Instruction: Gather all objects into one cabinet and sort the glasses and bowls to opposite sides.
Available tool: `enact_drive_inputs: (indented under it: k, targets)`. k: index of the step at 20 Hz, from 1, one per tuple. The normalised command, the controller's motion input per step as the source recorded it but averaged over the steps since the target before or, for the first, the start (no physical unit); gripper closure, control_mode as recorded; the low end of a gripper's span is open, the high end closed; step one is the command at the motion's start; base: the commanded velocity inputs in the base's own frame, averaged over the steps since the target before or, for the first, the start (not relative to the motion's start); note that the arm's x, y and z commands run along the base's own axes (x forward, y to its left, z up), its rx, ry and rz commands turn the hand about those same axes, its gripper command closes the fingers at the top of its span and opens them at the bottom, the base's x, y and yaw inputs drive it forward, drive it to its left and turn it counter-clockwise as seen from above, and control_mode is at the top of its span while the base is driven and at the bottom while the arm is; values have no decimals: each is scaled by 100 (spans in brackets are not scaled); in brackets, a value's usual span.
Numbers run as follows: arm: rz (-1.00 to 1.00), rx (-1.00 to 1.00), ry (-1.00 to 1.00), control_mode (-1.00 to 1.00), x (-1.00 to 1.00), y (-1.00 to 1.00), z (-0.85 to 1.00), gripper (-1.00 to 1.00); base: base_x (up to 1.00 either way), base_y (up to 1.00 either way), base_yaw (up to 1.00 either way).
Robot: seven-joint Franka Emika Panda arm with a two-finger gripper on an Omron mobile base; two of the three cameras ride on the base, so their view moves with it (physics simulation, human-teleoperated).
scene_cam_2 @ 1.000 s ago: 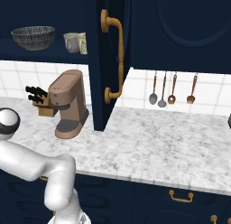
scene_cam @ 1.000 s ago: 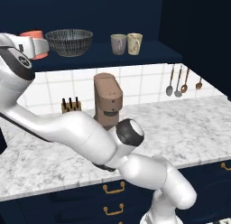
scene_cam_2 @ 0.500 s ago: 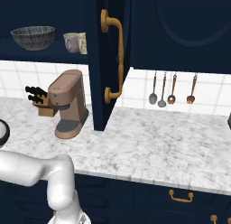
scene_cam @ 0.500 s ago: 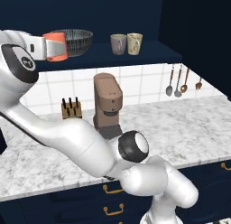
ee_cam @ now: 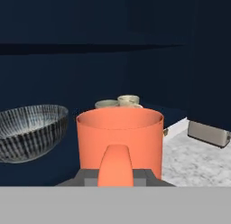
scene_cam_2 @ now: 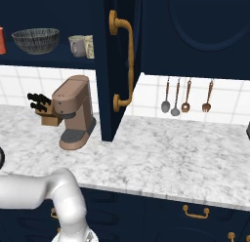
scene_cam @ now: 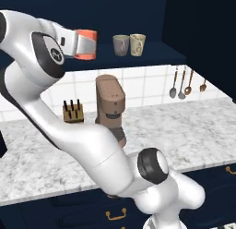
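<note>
Now we are carrying the orange cup clamped in the jaws, just beside the bowl at shelf height; we are aiming toward the other cups, keeping it upright.

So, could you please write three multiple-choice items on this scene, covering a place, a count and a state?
1. Where does the striped bowl stand?
A. On the cabinet shelf
B. On the counter
C. In a drawer

2. How many utensils hang on the tiled wall?
A. Two
B. Four
C. Six

3. What is the pincer doing?
A. Hanging open
B. Gripping the orange cup
C. Gripping the knife block

Answers:
1 A: it sits up on the navy shelf beside the cups.
2 B: the right base view shows four.
3 B: the cup sits between its tips in the hand view.
</note>
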Motion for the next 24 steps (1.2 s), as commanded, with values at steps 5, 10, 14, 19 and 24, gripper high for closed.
enact_drive_inputs:
  k: [5, 10, 14, 19, 24]
  targets:
    - [0, 6, -10, -100, -26, -100, 0, 100, 0, 0, 0]
    - [0, 5, -7, -100, -14, -100, 0, 100, 0, 0, 0]
    - [0, 4, -8, -100, -3, -98, 0, 100, 0, 0, 0]
    - [0, 4, -15, -100, 0, -82, 0, 100, 0, 0, 0]
    - [3, 3, -14, -100, 11, -53, -5, 100, 0, 0, 0]
